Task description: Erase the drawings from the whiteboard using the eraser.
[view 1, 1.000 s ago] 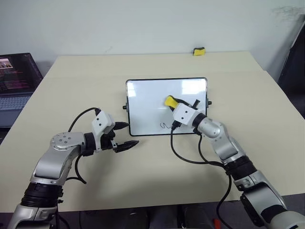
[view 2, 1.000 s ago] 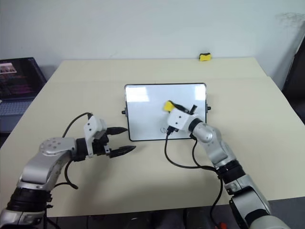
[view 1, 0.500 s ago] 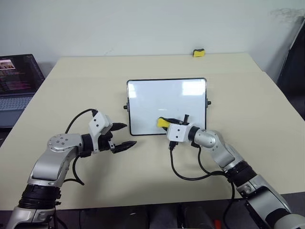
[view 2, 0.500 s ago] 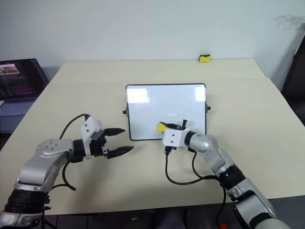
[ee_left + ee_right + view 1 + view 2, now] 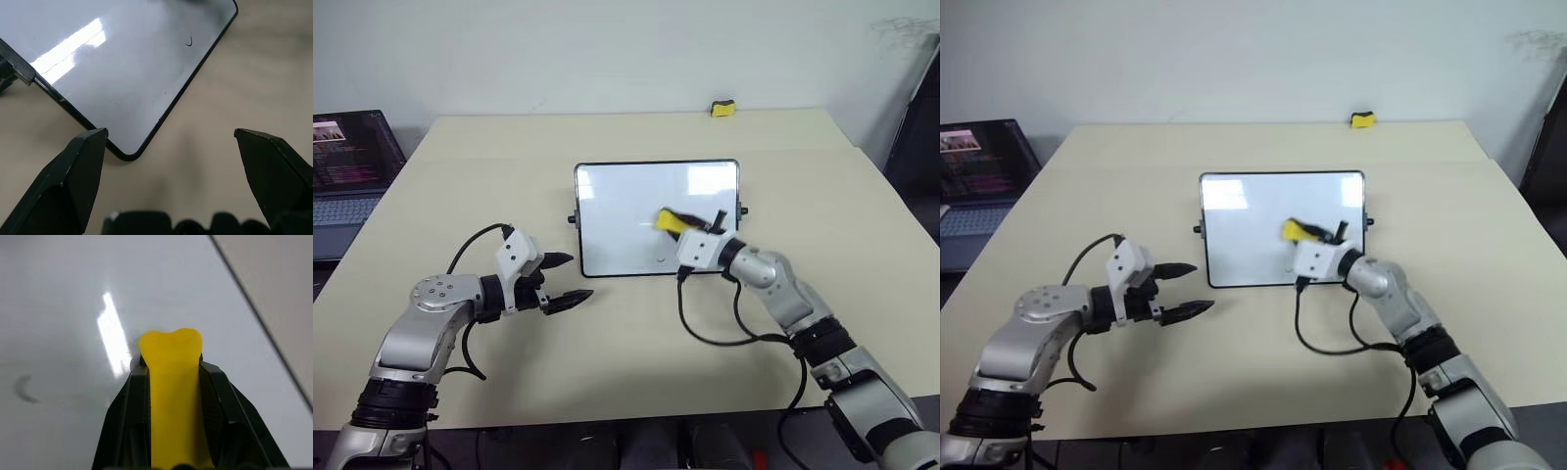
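One small curved remnant of the drawings (image 5: 189, 42) is left on the whiteboard (image 5: 617, 211), off to one side of the fingers of the right gripper (image 5: 170, 355). Those fingers are clamped on the eraser (image 5: 172, 382), whose yellow tip juts past the fingertips over the glossy surface. Left gripper (image 5: 168, 147) hangs with fingers spread wide, the board's near corner between them, touching nothing.

Risks: the next stroke may pass beside the mark; the unheld board could slide under the wiping pressure; the eraser could twist in the grip.

Unclear: whether the felt face touches the board; the arm may hide other marks.
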`<control>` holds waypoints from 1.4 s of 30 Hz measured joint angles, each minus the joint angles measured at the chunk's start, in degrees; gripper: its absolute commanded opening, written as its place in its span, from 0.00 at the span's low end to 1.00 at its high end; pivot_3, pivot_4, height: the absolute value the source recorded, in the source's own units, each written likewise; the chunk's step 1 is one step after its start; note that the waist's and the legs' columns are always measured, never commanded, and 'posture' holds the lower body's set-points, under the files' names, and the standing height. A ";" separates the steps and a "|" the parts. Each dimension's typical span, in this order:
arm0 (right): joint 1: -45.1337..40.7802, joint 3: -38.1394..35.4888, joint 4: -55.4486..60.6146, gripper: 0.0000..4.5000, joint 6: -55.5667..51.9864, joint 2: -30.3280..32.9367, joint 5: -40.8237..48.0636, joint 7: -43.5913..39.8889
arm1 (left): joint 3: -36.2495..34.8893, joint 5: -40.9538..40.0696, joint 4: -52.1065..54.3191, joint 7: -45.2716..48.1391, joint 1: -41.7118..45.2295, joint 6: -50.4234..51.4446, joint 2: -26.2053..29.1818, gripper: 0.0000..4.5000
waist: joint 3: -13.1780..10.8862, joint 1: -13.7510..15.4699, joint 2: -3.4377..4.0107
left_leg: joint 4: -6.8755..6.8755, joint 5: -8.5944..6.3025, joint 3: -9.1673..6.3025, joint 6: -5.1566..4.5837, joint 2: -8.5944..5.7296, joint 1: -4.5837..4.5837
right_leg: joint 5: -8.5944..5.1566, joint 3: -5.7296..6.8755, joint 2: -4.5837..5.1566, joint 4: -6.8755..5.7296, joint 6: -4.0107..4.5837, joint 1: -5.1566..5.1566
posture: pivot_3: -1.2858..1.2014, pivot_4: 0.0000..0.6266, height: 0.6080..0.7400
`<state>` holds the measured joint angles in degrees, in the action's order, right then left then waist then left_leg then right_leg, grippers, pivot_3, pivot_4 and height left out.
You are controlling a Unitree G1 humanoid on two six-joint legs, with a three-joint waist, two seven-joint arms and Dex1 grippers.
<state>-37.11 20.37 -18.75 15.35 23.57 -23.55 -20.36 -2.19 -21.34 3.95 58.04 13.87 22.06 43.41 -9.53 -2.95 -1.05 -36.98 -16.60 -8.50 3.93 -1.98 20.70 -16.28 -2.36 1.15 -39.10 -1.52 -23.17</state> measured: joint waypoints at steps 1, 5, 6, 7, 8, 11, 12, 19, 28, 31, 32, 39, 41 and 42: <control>0.20 0.22 -0.15 0.22 0.32 -0.25 0.05 -0.27 | 0.00 0.00 0.00 0.00 0.00 0.00 0.00 1.00 | 0.00 -0.06 0.00 | 0.02 0.00 0.01 0.00 0.01 0.04 | -0.01 0.00 0.00 0.02 0.01 -0.04 | 0.52 0.24 1.00; 1.98 2.23 0.11 0.22 1.37 -1.23 0.23 -3.63 | 0.00 -0.01 0.00 0.00 0.02 0.00 0.00 1.00 | 0.00 -0.28 0.00 | 0.02 -0.02 0.06 -0.01 0.00 0.07 | -0.01 -0.03 0.01 0.08 0.00 -0.06 | 0.52 0.24 1.00; 2.94 2.86 0.52 0.22 1.49 -1.19 0.28 -5.00 | 0.00 -0.01 0.00 0.00 0.01 0.00 0.00 1.00 | 0.01 -0.29 -0.01 | 0.01 -0.02 0.07 -0.02 0.01 0.06 | -0.01 -0.03 0.01 0.07 0.00 -0.05 | 0.52 0.24 1.00; 3.65 3.56 0.79 0.22 1.50 -1.17 0.33 -6.40 | 0.00 -0.01 0.00 0.00 0.02 0.00 0.00 1.00 | 0.00 -0.31 -0.01 | 0.00 -0.02 0.07 -0.02 0.01 0.03 | -0.01 -0.03 0.01 0.04 -0.01 -0.04 | 0.52 0.24 1.00; 4.46 4.05 1.11 0.22 1.43 -1.08 0.37 -7.92 | 0.00 -0.01 0.00 0.00 0.02 0.00 0.00 1.00 | 0.01 -0.30 -0.01 | 0.00 -0.02 0.06 -0.03 0.01 0.00 | 0.00 -0.02 0.01 0.02 0.00 0.00 | 0.52 0.24 1.00; 6.13 5.47 1.39 0.22 1.20 -0.81 0.64 -11.33 | 0.00 -0.01 0.00 0.00 0.01 0.00 0.00 1.00 | 0.01 -0.29 -0.01 | -0.04 0.00 0.07 -0.05 0.01 -0.09 | 0.00 -0.03 0.00 -0.02 0.00 0.06 | 0.52 0.24 1.00; 6.30 5.47 1.57 0.22 0.96 -0.77 0.65 -11.68 | 0.00 -0.01 0.00 0.00 0.01 0.00 0.00 1.00 | 0.01 -0.29 -0.01 | -0.05 0.02 0.08 -0.06 0.00 -0.11 | 0.01 -0.04 0.00 -0.04 0.00 0.08 | 0.52 0.24 1.00; 6.24 5.07 1.59 0.22 1.61 -1.01 0.77 -11.56 | 0.00 0.00 0.00 -0.01 0.02 0.00 -0.01 1.00 | 0.02 -0.28 -0.02 | -0.04 0.04 0.09 -0.07 0.01 -0.19 | 0.03 -0.05 -0.01 -0.03 -0.01 0.15 | 0.52 0.24 1.00; -1.09 -3.24 0.25 0.22 8.58 -1.65 -1.55 5.87 | 0.00 -0.03 0.20 -0.06 -0.03 0.01 -0.07 1.00 | 0.00 -0.22 0.00 | 0.03 0.07 0.07 0.04 -0.01 0.08 | 0.03 -0.03 0.01 0.08 -0.01 -0.09 | 0.52 0.24 1.00; -1.93 -4.00 -3.23 0.22 8.17 -1.20 -2.40 8.22 | 0.00 -0.04 0.35 -0.10 -0.06 0.06 -0.17 1.00 | 0.01 -0.22 -0.01 | 0.05 0.06 0.10 0.03 -0.01 0.10 | 0.02 -0.05 0.01 0.11 -0.01 -0.09 | 0.52 0.24 1.00; -1.77 -3.93 -5.12 0.22 7.89 -1.21 -2.44 8.27 | 0.00 -0.06 0.47 -0.10 -0.06 0.09 -0.31 1.00 | 0.00 -0.22 -0.01 | 0.05 0.04 0.11 -0.01 -0.02 0.10 | 0.02 -0.06 0.02 0.11 -0.01 -0.09 | 0.52 0.24 1.00; 1.50 -2.19 -6.74 0.22 8.73 -1.53 -1.42 3.79 | 0.01 -0.16 1.30 -0.19 -0.05 0.39 -0.75 1.00 | 0.02 -0.51 -0.02 | 0.02 0.01 0.21 -0.07 0.01 -0.04 | 0.03 -0.13 0.00 0.01 -0.01 -0.01 | 0.52 0.24 1.00; 2.71 -1.45 -6.23 0.22 8.82 -1.59 -0.53 1.83 | 0.01 -0.17 1.40 -0.19 -0.05 0.45 -0.77 1.00 | 0.02 -0.51 -0.02 | -0.01 0.01 0.22 -0.08 0.02 -0.10 | 0.03 -0.13 -0.01 -0.03 -0.01 0.02 | 0.52 0.24 1.00; 3.00 -1.01 -6.18 0.22 8.82 -1.63 -0.15 0.89 | 0.01 -0.17 1.42 -0.19 -0.05 0.48 -0.79 1.00 | 0.02 -0.51 -0.02 | -0.01 0.02 0.26 -0.08 0.04 -0.14 | 0.03 -0.15 -0.02 -0.03 0.00 0.05 | 0.52 0.24 1.00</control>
<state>-34.11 19.36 -24.93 24.17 21.94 -23.70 -19.47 -2.18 -21.51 5.37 57.85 13.82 22.55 42.62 -9.51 -3.46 -1.07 -36.99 -16.58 -8.24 3.85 -1.93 20.56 -16.24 -2.50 1.12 -39.14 -1.52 -23.12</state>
